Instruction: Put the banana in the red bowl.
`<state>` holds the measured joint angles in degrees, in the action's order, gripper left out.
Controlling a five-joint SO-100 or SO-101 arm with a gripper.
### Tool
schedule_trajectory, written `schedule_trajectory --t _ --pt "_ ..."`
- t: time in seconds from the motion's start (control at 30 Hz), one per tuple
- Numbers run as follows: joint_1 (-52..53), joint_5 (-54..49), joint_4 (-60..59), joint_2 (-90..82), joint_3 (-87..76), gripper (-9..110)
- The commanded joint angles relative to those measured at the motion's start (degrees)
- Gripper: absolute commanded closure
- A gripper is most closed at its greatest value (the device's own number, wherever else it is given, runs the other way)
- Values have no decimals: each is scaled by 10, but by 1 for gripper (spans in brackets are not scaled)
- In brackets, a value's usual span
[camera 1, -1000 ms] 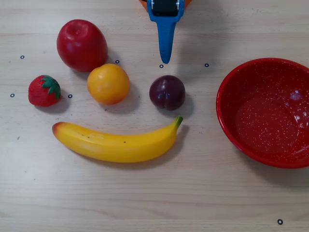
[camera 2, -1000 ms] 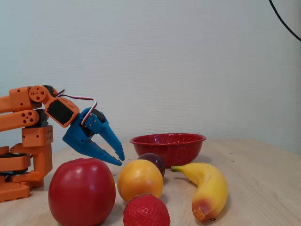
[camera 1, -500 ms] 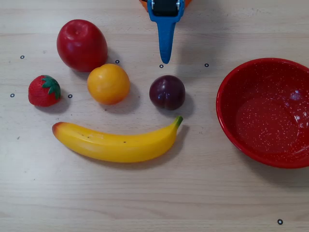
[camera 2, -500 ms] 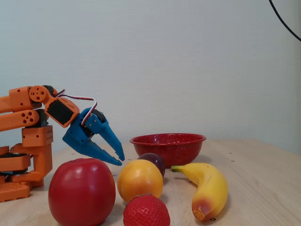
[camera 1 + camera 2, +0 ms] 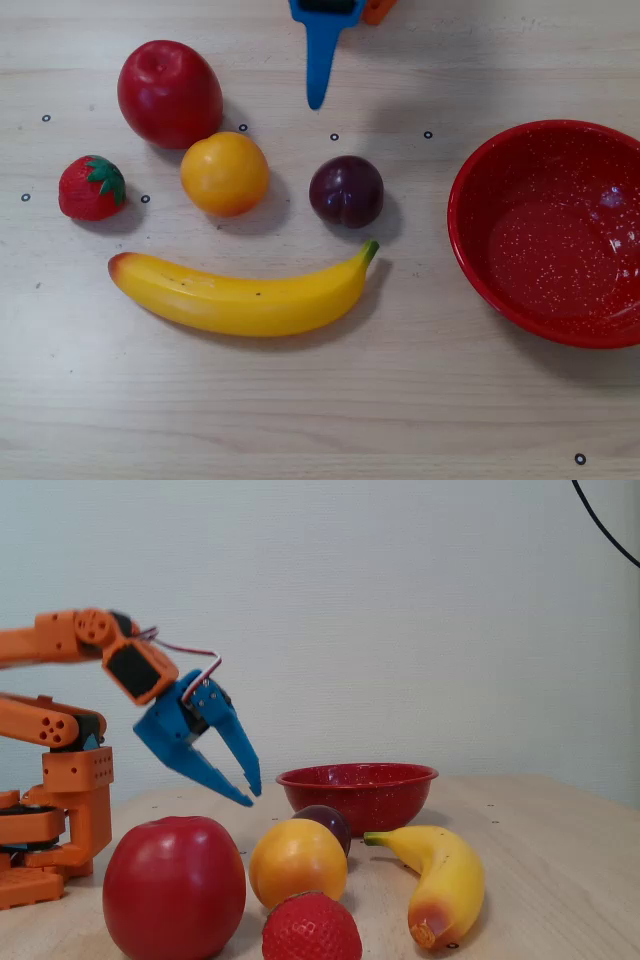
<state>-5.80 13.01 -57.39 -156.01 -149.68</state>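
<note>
- Banana: lies flat on the desk with its long axis running left to right in the overhead view. The green stem tip points right and slightly toward the far edge, at the red bowl; the reddish-orange end points left. It curves like a smile, belly toward the near edge.
- Look: glossy yellow plastic, the longest fruit here.
- Place: mid-desk, just nearer than the orange and the plum; the apple and strawberry sit toward the left edge.
- Red bowl: upright at the right edge, white-speckled inside, well apart from the banana.
- My gripper: jaws nearly closed and holding nothing, raised above the desk near the far edge, tips angled down.
</note>
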Motion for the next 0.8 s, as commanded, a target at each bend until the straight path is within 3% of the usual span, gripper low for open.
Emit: schedule_trajectory --t 0.0,0.43,0.77 --pt "-13 10 -18 32 114 101" --pt "-33 25 -148 259 403 101" --pt "-46 26 -244 460 621 90"
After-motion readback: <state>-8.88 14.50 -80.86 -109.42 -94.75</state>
